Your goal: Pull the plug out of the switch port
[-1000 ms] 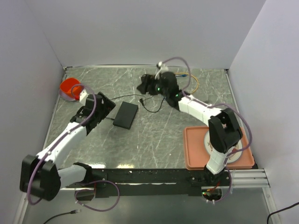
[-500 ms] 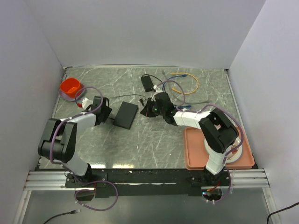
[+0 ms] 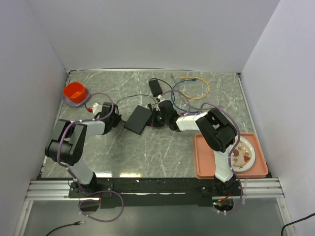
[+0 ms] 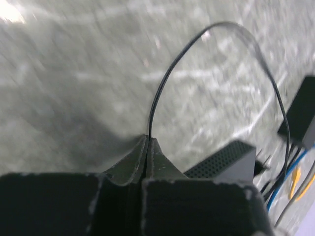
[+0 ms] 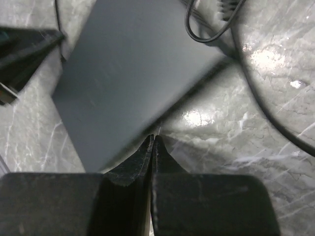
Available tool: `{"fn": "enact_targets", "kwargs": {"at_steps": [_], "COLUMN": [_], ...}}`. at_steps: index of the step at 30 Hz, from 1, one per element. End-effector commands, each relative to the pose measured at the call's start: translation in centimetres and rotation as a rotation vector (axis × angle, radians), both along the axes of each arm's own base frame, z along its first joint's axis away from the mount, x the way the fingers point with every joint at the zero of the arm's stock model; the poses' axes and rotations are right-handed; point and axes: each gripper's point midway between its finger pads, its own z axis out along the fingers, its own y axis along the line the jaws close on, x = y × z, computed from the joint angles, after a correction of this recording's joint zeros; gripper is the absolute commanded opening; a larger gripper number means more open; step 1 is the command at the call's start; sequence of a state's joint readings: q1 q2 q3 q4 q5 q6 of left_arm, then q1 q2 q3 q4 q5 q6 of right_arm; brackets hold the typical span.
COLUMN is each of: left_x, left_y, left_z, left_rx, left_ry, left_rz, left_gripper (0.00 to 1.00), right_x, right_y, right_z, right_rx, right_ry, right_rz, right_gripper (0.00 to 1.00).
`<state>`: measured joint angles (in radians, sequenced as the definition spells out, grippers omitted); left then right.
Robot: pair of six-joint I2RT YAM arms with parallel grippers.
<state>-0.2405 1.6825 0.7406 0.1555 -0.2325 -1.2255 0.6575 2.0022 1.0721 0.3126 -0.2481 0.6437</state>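
Left hand (image 4: pixel 148 142): pressed together, pinching thin black cord (image 4: pixel 158 91).
Right hand (image 5: pixel 153 140): pressed together at box (image 5: pixel 133 73) edge.
Switch port: hidden.
Desk (image 3: pixel 162 147): grey marbled; white walls (image 3: pixel 147 34).

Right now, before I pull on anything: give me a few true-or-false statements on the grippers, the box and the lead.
1. The left gripper is shut on the thin black lead. True.
2. The black box lies to the right of both grippers. False: it lies flat on the table, between the two.
3. The right gripper is wide open. False: its fingers are pressed together at the box's edge.
4. A red bowl stands near the table's far left corner. True.
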Motion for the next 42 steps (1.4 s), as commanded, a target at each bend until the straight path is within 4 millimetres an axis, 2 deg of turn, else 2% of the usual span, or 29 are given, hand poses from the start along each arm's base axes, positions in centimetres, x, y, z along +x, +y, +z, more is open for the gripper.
{"fn": "enact_targets", "kwargs": {"at_steps": [1,7,8,11,18,20,22,23,24,26,27,29,30,33,34,36,38,39,42], "left_x": [-5.0,-7.4,-8.1,-10.1,-13.5,-14.0,-13.5,-13.5,-13.0,-12.3,-12.5,-12.3,-12.4,-12.8,-12.7,-13.4,-13.9,-14.0,-14.4], "left_y": [-3.0,-5.7,-6.6,-7.8,-7.6,-7.0,-5.9,-5.4,-5.1,-3.8,-3.3,-2.4,-2.1,-2.6,-3.1,-3.7,-4.1,-4.2,-4.8], "left_z": [-2.6,-1.2,-1.1,-1.0,-1.3,-1.7,-0.8,-0.5,0.9,2.6,3.7,5.0,5.7,6.4,6.8,6.2,5.6,5.6,5.0], "left_rx": [-0.039,-0.043,-0.042,-0.05,-0.073,-0.061,-0.023,-0.001,0.004,0.055,0.063,0.084,0.081,0.061,0.041,0.012,-0.004,-0.008,-0.02], "left_ry": [0.11,0.084,0.079,0.074,0.064,0.08,0.047,0.045,-0.002,-0.053,-0.074,-0.111,-0.129,-0.166,-0.191,-0.186,-0.186,-0.193,-0.211], "left_rz": [-0.133,-0.237,-0.265,-0.304,-0.319,-0.299,-0.257,-0.245,-0.231,-0.183,-0.165,-0.13,-0.121,-0.168,-0.186,-0.228,-0.259,-0.27,-0.322], "left_gripper": [0.01,0.01,0.01,0.01,0.01,0.01,0.1,0.14,0.29,0.48,0.68,0.85,0.99,0.97,0.97,0.98,0.91,0.85,0.76], "right_x": [1.1,0.4,0.1,-0.1,0.2,0.7,0.9,1.0,0.9,0.5,0.5,-0.2,-1.0,-2.1,-3.0,-3.3,-4.0,-4.1,-5.4], "right_y": [0.3,-1.3,-1.6,-2.5,-2.8,-3.7,-4.6,-5.5,-5.9,-6.7,-6.8,-6.4,-4.9,-2.9,-2.1,-1.0,0.4,0.8,2.7], "right_z": [1.8,1.2,1.0,1.0,1.3,1.9,3.1,4.7,5.4,7.4,8.1,9.3,10.4,11.4,11.3,10.8,9.9,9.5,8.8], "right_rx": [0.024,0.01,0.005,-0.002,-0.013,-0.04,-0.046,-0.043,-0.045,-0.054,-0.051,-0.019,0.05,0.154,0.193,0.198,0.172,0.158,0.217], "right_ry": [-0.035,-0.019,-0.017,-0.021,-0.037,-0.064,-0.108,-0.159,-0.18,-0.218,-0.236,-0.259,-0.273,-0.27,-0.234,-0.205,-0.183,-0.178,-0.091], "right_rz": [-0.017,-0.043,-0.047,-0.061,-0.06,-0.097,-0.127,-0.164,-0.176,-0.199,-0.202,-0.168,-0.09,0.011,0.065,0.108,0.178,0.211,0.319], "right_gripper": [0.0,0.0,0.0,0.0,0.0,0.0,0.0,0.0,0.0,0.0,0.0,0.0,0.15,0.44,0.48,0.53,0.56,0.56,0.57]}}
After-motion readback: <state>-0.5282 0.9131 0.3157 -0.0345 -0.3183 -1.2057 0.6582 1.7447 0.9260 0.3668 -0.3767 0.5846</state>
